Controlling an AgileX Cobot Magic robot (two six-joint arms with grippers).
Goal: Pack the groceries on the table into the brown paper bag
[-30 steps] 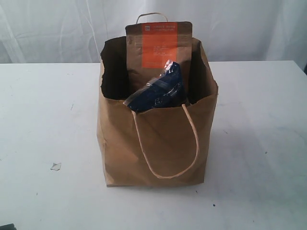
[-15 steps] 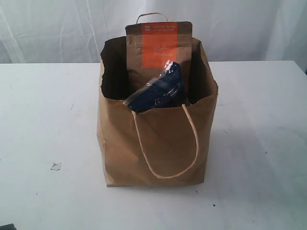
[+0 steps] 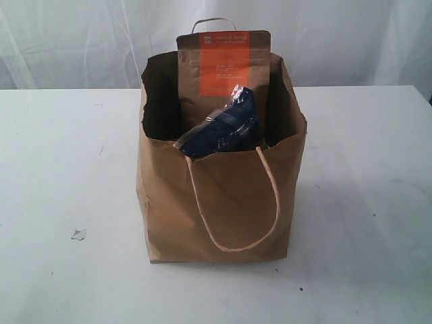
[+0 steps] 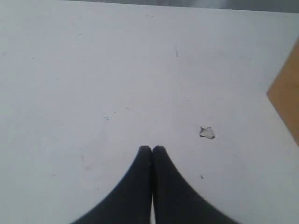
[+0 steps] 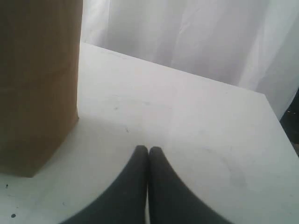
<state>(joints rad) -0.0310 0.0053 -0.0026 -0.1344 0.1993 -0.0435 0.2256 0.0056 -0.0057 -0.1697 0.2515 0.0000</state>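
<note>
The brown paper bag (image 3: 216,202) stands upright in the middle of the white table (image 3: 61,169). A brown pouch with an orange label (image 3: 223,64) sticks up out of its mouth. In front of the pouch a dark-blue noodle packet (image 3: 226,128) leans over the bag's front rim. Any other groceries are hidden inside the bag. Neither arm shows in the exterior view. My left gripper (image 4: 151,148) is shut and empty over bare tabletop, with a corner of the bag (image 4: 287,95) off to one side. My right gripper (image 5: 148,148) is shut and empty beside the bag's side wall (image 5: 37,84).
A small scrap of clear wrapper (image 3: 79,234) lies on the table left of the bag and also shows as a scrap (image 4: 207,133) in the left wrist view. White curtains (image 3: 337,40) hang behind the table's far edge.
</note>
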